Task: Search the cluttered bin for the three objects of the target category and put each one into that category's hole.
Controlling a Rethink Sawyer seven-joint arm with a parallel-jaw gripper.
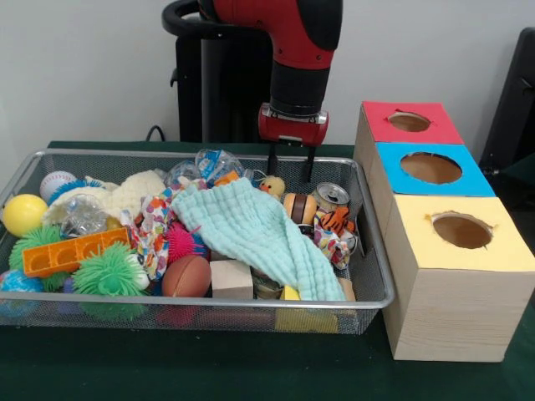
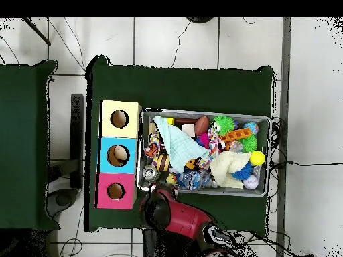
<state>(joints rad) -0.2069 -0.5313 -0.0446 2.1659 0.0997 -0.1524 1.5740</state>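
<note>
The silver wire-mesh bin (image 1: 380, 276) is full of toys. It also shows in the overhead view (image 2: 204, 112). A small yellow duck (image 1: 272, 185) sits at the bin's far side beside a mint cloth (image 1: 251, 230). An orange black-striped tiger (image 1: 337, 220) lies near the right wall, next to a can. My gripper (image 1: 290, 161) hangs open and empty just above the bin's far rim, a little right of the duck. In the overhead view the arm (image 2: 167, 207) covers the gripper. The duck (image 2: 171, 178) and tiger (image 2: 153, 150) show there. I cannot make out the orange-tan figure.
Three wooden boxes with holes stand right of the bin: red (image 1: 410, 122), blue (image 1: 431, 168), yellow (image 1: 462, 231). The bin also holds spiky green balls (image 1: 109, 271), a toy hamburger (image 1: 299, 207), a toy football (image 1: 185, 276), wooden blocks (image 1: 231, 280), an orange brick (image 1: 71, 253) and a yellow ball (image 1: 23, 214).
</note>
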